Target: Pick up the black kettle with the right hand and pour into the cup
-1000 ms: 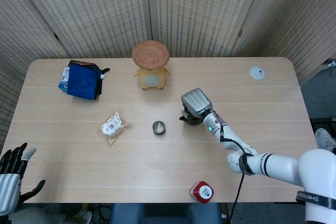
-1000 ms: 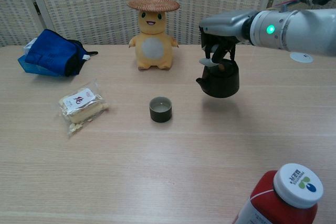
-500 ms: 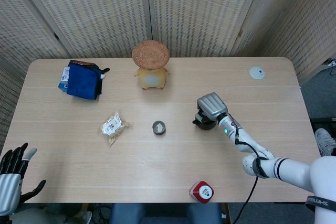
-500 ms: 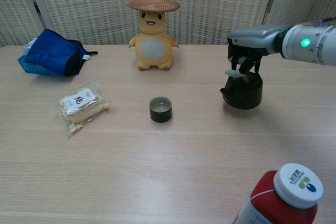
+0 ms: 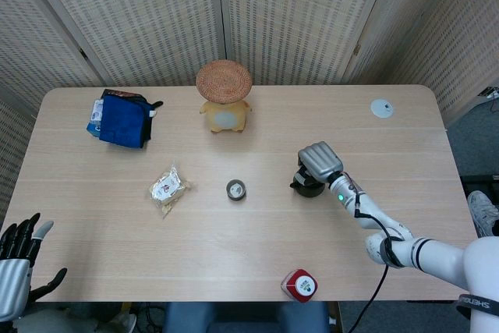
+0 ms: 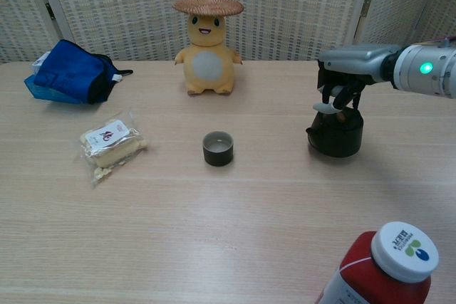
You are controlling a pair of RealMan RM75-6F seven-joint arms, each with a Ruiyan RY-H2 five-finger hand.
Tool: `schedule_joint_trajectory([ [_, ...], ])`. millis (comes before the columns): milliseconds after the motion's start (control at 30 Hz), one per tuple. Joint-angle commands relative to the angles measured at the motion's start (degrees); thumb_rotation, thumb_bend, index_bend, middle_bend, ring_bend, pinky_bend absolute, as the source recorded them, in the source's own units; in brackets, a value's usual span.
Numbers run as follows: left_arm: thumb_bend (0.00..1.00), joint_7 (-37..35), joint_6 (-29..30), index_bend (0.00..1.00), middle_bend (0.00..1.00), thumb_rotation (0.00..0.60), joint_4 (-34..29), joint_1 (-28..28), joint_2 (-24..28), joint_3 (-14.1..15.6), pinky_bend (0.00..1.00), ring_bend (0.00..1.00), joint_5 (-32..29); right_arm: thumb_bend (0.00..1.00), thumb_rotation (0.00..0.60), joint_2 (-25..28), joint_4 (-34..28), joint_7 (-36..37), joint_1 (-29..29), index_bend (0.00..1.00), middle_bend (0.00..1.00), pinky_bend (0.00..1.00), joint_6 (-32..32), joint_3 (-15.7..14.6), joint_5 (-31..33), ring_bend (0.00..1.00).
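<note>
So, the right hand's fingers (image 6: 335, 97) are curled down over the top of the kettle (image 6: 335, 132), apparently opening to let go of its handle, though the exact grip is hidden under the palm. The right hand (image 5: 320, 161) is seen from above sitting squarely on the kettle (image 5: 307, 185), which looks to be resting upright on the tabletop (image 5: 234, 255) with its spout pointed toward the cup (image 6: 218, 148).

What matters for the pour: the cup (image 5: 236, 189) lies well apart from the kettle, off toward the robot's left, at about the same depth on the tabletop. A sideways carry would be needed before any tilt toward the spout side. The right hand is clearly the nearer one; the left hand (image 5: 15, 259) is parked at the near left corner, fingers spread, nothing held.

The pour can't be judged as done or not; nothing can be made out inside the cup.
</note>
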Motion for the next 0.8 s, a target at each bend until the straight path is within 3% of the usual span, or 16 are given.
schedule_joint_trajectory([
  [33,0.22,0.00,-0.06,0.12,0.00,0.600,0.03,-0.03,-0.04,0.01,0.00,0.00,-0.02,0.00,0.478,0.22,-0.01,0.17,-0.19,0.96,0.93,0.51,-0.02,0.14,-0.42,0.92],
  [333,0.22,-0.07,-0.34,0.12,0.00,0.600,0.30,-0.13,-0.27,0.00,0.00,0.00,-0.27,0.00,0.424,1.03,-0.32,-0.67,-0.46,0.96,0.93,0.48,-0.28,0.38,-0.93,0.92],
  [800,0.22,-0.37,-0.48,0.12,0.00,0.600,0.60,-0.24,-0.46,0.02,0.00,0.00,-0.41,0.00,0.418,0.06,0.52,-4.10,-1.00,0.96,0.93,0.47,-0.06,-0.22,-0.80,0.91],
])
